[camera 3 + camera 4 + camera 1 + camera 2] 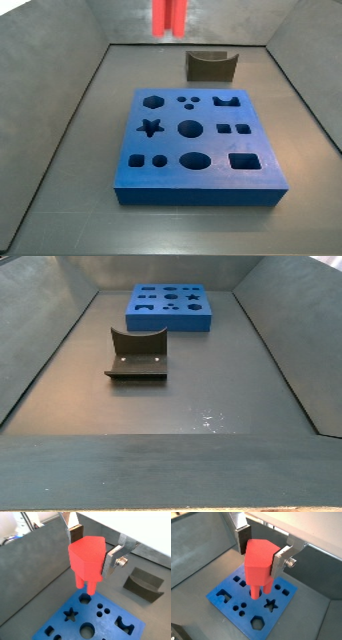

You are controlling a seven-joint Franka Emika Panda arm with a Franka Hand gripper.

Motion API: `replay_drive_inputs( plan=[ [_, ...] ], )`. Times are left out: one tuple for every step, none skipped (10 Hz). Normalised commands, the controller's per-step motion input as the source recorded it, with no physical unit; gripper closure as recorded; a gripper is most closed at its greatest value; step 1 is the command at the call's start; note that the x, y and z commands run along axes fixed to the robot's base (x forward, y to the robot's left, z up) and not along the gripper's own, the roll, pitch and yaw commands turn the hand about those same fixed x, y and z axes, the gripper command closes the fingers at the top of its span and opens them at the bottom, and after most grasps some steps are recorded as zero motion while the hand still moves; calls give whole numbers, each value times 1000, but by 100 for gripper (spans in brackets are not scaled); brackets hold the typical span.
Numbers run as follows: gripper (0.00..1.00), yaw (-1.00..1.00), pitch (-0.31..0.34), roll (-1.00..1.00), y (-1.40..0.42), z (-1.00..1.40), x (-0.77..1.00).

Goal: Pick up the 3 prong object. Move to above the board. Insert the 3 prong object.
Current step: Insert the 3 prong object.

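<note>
My gripper [90,549] is shut on the 3 prong object [87,559], a bright red-orange peg with a blocky head and prongs pointing down; both wrist views show it [259,562]. It hangs above the board [100,619], a flat blue block with dark star, hexagon, circle and square holes, also seen in the wrist view [251,602]. In a side view only the peg's prongs [170,17] show at the top edge, high above and behind the board [194,140]. The board lies at the far end in a side view [170,306]; the gripper is out of that view.
A dark brown U-shaped block [210,65] [136,356] stands on the grey floor beside the board [145,584]. Grey sloping walls [80,90] enclose the floor on all sides.
</note>
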Motion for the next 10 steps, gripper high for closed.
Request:
replay_drive_inputs(
  plan=[
    [100,-460,0,220,17,-600,86],
    [100,-517,0,83,20,-554,54],
    [100,-574,0,0,57,-486,34],
    [100,-697,0,0,60,-497,6],
    [100,-794,0,-34,60,-457,91],
    [100,-846,-17,-140,60,-409,126],
    [100,-846,-43,-169,43,-374,140],
    [100,-846,-106,-180,60,-346,226],
    [100,-760,-77,-83,126,-411,286],
    [100,-726,0,0,140,-460,211]
  ],
)
